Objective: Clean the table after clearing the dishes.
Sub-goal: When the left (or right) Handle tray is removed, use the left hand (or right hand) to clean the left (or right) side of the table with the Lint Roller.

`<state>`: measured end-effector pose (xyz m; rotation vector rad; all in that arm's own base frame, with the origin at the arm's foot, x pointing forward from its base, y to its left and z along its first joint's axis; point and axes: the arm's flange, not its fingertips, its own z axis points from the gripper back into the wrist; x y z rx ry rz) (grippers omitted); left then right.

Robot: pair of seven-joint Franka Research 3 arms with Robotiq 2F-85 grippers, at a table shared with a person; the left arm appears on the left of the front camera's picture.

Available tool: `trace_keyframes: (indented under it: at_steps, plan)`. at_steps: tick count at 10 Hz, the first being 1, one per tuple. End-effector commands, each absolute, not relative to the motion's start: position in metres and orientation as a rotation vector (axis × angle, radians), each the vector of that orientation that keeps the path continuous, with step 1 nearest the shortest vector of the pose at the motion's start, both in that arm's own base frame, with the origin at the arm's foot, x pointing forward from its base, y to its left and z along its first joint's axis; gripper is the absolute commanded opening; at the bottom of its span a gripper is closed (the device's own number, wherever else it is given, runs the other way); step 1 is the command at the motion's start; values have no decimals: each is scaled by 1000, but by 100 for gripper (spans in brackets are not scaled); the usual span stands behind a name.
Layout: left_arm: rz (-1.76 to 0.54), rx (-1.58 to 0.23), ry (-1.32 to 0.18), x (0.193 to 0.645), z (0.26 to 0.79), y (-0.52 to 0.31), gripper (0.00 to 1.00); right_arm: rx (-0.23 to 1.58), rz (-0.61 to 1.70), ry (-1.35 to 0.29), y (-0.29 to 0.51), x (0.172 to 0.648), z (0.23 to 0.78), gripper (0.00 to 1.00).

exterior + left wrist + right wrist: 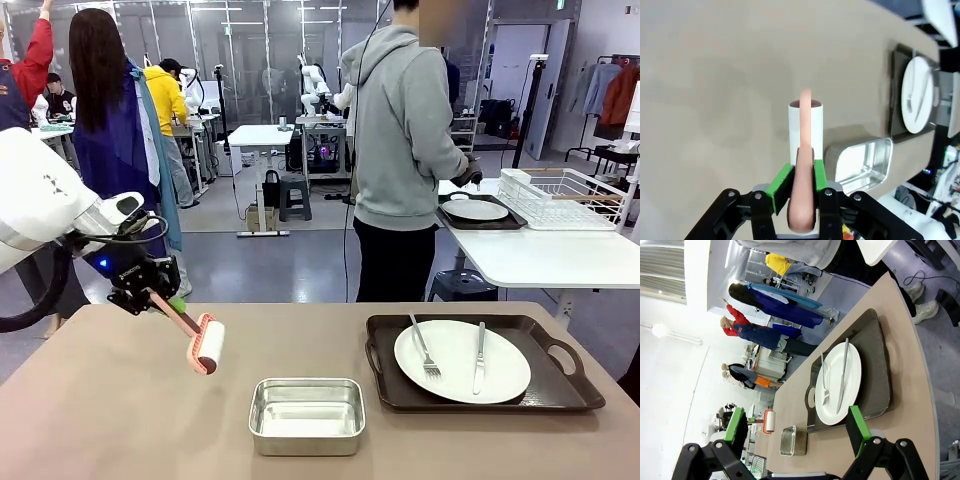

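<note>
The left gripper is clamping a pink-handled white lint roller, slanting down-right over the matte beige table at left, while the round white plate is sitting lower right.

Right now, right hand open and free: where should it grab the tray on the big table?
The cutout handle at the tray's right short end, coming in from the right. The cutout leaves a bar to pinch, the plate sits clear of it, and that end likely lies nearest the right hand.
</note>
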<state>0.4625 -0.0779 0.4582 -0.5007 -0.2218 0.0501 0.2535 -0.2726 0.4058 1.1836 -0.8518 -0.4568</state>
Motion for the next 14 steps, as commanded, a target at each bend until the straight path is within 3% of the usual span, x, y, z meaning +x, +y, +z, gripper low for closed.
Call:
trace_keyframes:
  at_steps: [1, 4, 5, 9, 14]
  plan:
    - [15, -499, -215, 470, 475, -75, 0, 1188, -451, -861, -272, 252, 409, 100]
    - [15, -499, -215, 470, 475, -75, 0, 1188, -451, -861, -272, 252, 409, 100]
    - [31, -497, -232, 467, 470, -78, 23, 1188, -451, -861, -272, 252, 409, 100]
    - [53, -601, -254, 494, 413, -88, 23, 1188, -451, -861, -272, 252, 409, 100]
    - [129, -660, -156, 512, 367, -50, 23, 1188, -451, -861, -272, 252, 409, 100]
